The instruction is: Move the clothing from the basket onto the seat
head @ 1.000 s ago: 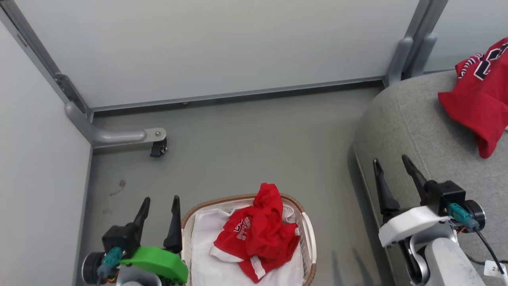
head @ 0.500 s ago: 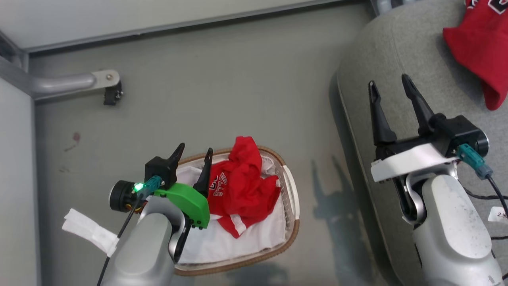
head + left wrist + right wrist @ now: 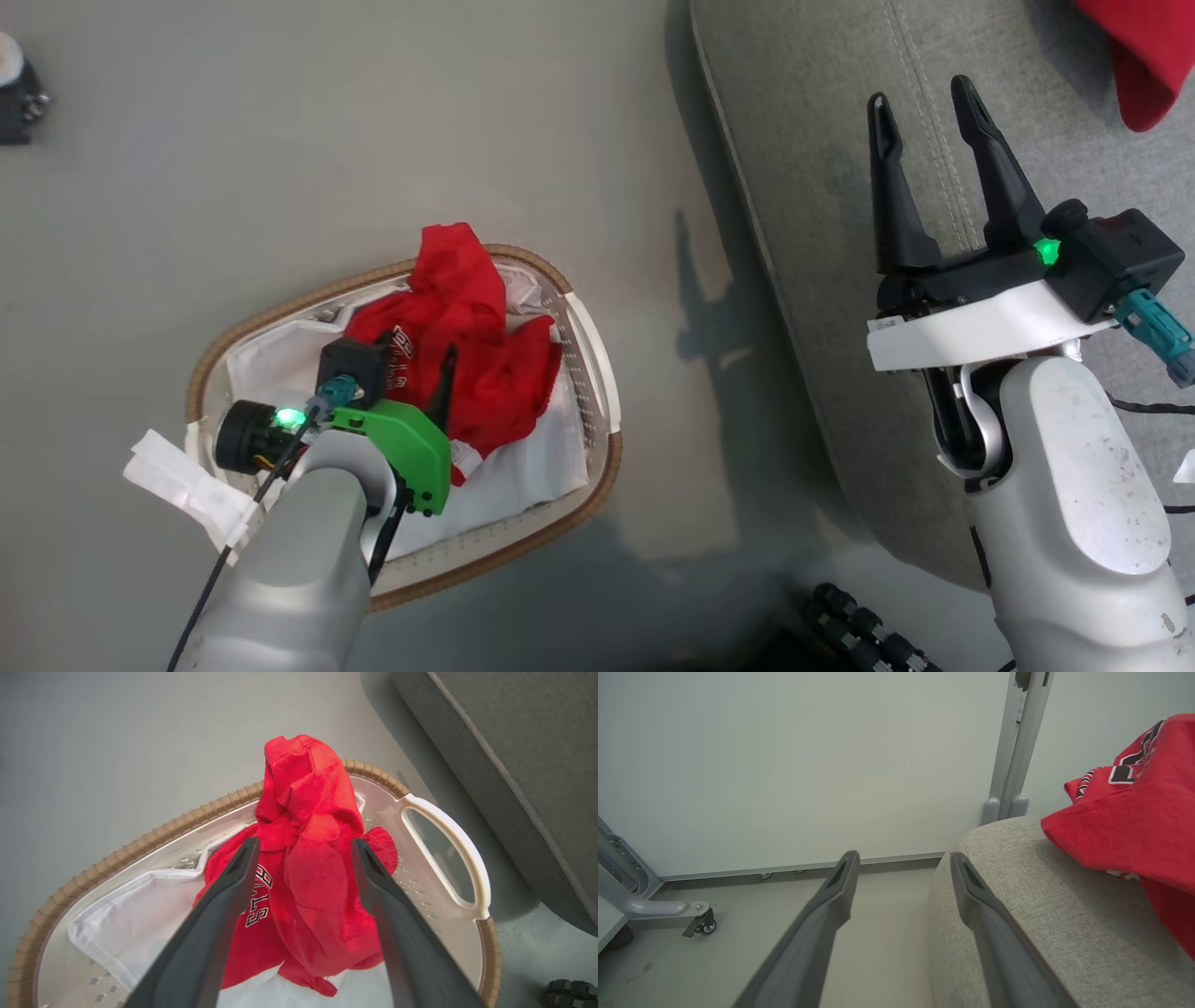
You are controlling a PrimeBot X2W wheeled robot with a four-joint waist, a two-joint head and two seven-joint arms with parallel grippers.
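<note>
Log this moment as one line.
left hand: open, over red clothing in basket | right hand: open, by seat edge | another red garment on seat

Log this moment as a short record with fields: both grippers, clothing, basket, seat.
left gripper: open, over the basket, fingers framing the crumpled red garment
right gripper: open, empty, at the edge of the seat
basket: on the floor beside the seat, white liner showing
seat: grey, second red garment lying on it

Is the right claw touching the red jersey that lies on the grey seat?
Apart. In the head view, the open right claw hangs over bare seat, and a wide stretch of grey fabric separates it from the red jersey.
</note>
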